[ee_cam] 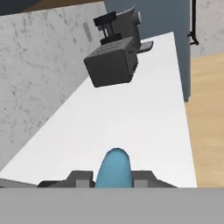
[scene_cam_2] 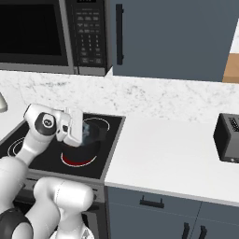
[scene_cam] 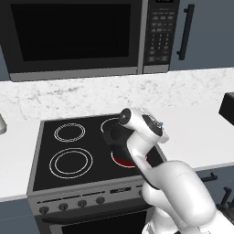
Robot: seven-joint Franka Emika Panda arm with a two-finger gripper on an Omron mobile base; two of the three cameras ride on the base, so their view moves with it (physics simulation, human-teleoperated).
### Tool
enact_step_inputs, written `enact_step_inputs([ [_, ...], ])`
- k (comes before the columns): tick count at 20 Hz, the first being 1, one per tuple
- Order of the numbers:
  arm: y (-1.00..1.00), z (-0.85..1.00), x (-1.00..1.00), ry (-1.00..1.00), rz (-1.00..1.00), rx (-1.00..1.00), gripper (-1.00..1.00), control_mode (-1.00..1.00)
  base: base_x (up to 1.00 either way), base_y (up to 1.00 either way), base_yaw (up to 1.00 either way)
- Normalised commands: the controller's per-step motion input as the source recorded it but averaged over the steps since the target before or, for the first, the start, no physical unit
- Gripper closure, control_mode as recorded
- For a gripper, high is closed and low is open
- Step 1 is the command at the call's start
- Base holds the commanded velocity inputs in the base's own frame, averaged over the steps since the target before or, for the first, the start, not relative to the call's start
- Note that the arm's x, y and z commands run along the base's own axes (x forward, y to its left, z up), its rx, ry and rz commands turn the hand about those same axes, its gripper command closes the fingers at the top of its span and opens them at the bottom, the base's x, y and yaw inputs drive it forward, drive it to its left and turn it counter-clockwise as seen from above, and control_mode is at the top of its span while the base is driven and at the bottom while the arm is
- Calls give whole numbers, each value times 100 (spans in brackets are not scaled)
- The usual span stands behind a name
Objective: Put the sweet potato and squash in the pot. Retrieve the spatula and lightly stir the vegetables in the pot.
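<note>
We are seeing the pincer [ee_cam: 113, 178] clenched on the spatula [ee_cam: 113, 168]: in the hand view its light-blue rounded end is standing up between the two dark fingertips [ee_cam: 78, 178], which are pressing in from either side.

In the right base view the pincer [scene_cam_2: 85, 130] is hanging just over the pot [scene_cam_2: 91, 140], with a bit of blue showing at its tip above the pot's mouth. The pot is sitting directly beneath the pincer on the glowing red burner [scene_cam_2: 77, 161] of the stove [scene_cam_2: 112, 154]. In the left base view the arm's wrist is covering most of the pot [scene_cam: 114, 137], so we are only catching its dark wall on the near side of the hand. The vegetables are probably inside the pot, but we cannot make them out from here.

Ahead of the pincer, along the white surface [ee_cam: 131, 127], a toaster [ee_cam: 111, 65] is standing well apart from it, with what looks like a coffee machine [ee_cam: 118, 24] just behind the toaster. The microwave [scene_cam: 77, 36] is hanging above and behind the pincer.
</note>
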Motion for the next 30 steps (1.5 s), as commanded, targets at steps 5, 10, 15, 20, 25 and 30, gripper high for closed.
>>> enact_step_inputs([
  [5, -3, 0, 3, 0, 0, 0, 100, -100, 0, 0, 0],
  [10, 0, -12, 0, 0, 0, 2, 100, -100, 0, 0, 0],
  [15, 3, 25, 0, 0, 0, 11, 100, -100, 0, 0, 0],
  [20, 0, 11, 6, 0, 0, 4, 100, -100, 0, 0, 0],
  [25, 0, -29, 3, -6, -3, -14, 100, -100, 0, 0, 0],
  [30, 4, -11, 9, -7, -11, -14, 100, -100, 0, 0, 0],
])
